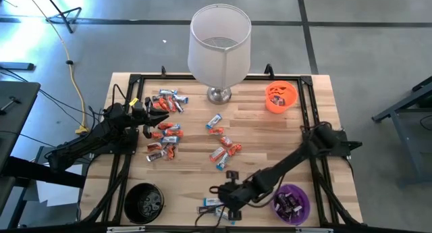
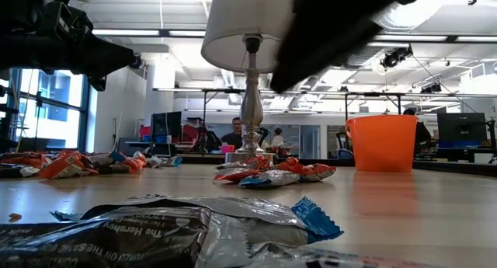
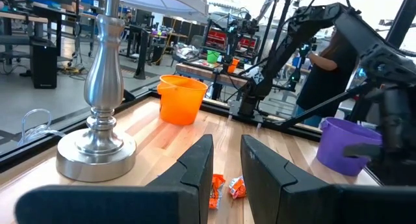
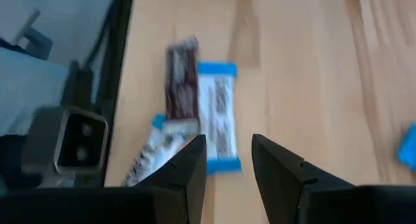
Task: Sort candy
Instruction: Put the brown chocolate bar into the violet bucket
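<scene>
lamp [image 1: 219, 47] blocks rear centre | wood clear between candy [image 1: 164, 128] clusters — passable

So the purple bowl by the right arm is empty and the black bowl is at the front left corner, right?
Not quite. The purple bowl by the right arm already holds candy, as the high view shows. The black bowl is indeed at the front left corner.

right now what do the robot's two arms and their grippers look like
Both arms are dark, nearly black, built of jointed links. The left gripper and right gripper each end in two flat, blocky black fingers with angled tips. A small yellow label shows on the left gripper. Thin dark cables run along the links.
</scene>
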